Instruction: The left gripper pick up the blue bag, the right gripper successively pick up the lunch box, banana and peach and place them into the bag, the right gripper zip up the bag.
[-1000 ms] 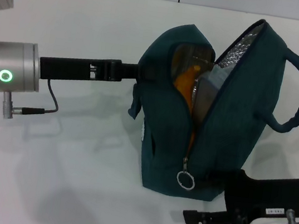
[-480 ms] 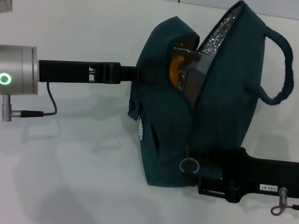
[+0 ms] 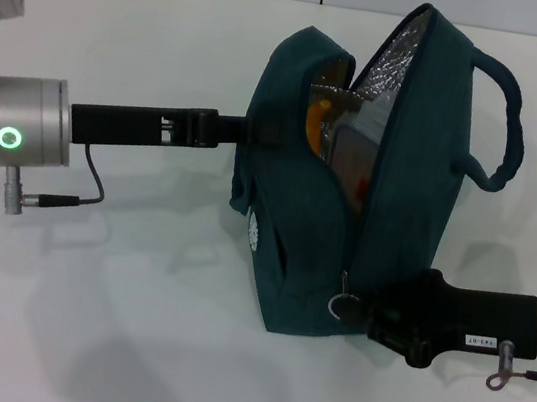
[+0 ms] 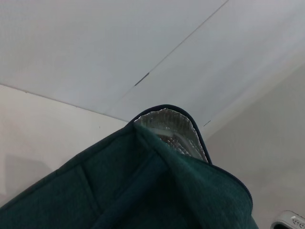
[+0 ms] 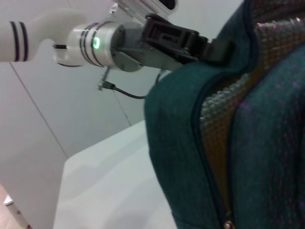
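bag: mid-worktop, upright, unzipped | left end effector: clamped on bag's left side | right end effector: at zipper pull, grip unclear | soft fabric, sags; take the pull ring

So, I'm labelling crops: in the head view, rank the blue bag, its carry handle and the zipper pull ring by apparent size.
Largest to smallest in the head view:
1. blue bag
2. carry handle
3. zipper pull ring, partly hidden beside the right gripper

Left hand stretched level from the left; right hand reaches in low — fingers hidden.
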`<action>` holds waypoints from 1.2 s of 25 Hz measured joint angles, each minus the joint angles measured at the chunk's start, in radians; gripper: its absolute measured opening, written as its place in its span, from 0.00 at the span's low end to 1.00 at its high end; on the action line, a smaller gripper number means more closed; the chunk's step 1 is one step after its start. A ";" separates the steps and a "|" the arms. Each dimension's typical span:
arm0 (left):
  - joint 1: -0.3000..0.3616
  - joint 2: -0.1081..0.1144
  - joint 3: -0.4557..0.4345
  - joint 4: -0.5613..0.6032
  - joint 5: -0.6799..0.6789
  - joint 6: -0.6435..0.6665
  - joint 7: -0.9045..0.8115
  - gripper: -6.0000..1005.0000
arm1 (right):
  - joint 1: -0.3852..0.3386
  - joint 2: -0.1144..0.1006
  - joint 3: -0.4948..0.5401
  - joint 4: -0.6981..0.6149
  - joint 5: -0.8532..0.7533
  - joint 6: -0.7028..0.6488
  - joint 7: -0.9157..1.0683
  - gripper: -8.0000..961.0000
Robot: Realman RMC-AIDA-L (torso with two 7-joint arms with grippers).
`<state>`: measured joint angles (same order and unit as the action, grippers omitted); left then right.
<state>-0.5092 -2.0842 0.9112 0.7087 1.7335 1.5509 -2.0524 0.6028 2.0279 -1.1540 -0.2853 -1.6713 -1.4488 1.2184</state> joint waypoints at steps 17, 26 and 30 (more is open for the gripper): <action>0.006 0.004 -0.003 0.002 0.000 0.003 0.018 0.09 | -0.140 -0.007 0.011 -0.099 0.170 -0.085 -0.118 0.02; -0.005 -0.001 -0.002 0.000 0.000 0.014 0.065 0.09 | -0.131 -0.004 0.003 -0.107 0.225 -0.210 -0.236 0.02; -0.001 -0.002 -0.001 -0.020 -0.034 0.014 0.126 0.14 | -0.099 -0.006 -0.042 -0.099 0.217 -0.193 -0.232 0.02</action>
<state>-0.5106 -2.0861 0.9098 0.6891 1.7000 1.5648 -1.9263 0.5038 2.0218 -1.1957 -0.3844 -1.4543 -1.6422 0.9866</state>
